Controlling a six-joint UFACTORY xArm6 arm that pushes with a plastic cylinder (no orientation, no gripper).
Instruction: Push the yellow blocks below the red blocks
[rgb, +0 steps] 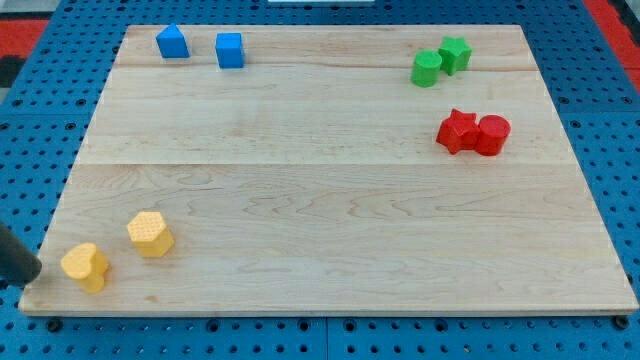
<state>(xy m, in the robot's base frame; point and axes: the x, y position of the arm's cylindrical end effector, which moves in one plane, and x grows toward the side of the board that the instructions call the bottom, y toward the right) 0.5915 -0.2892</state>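
The yellow heart block (85, 266) and yellow hexagon block (150, 233) sit apart at the desk's (330, 210) bottom-left corner, their line rising rightward. The red star block (458, 130) touches the red cylinder block (492, 134) far right. My tip (36, 274), seemingly just left of the heart, is partly cut off; no hand exists

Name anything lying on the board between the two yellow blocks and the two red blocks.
Nothing: in the camera view, only bare wood runs from the yellow blocks to the red star and red cylinder.
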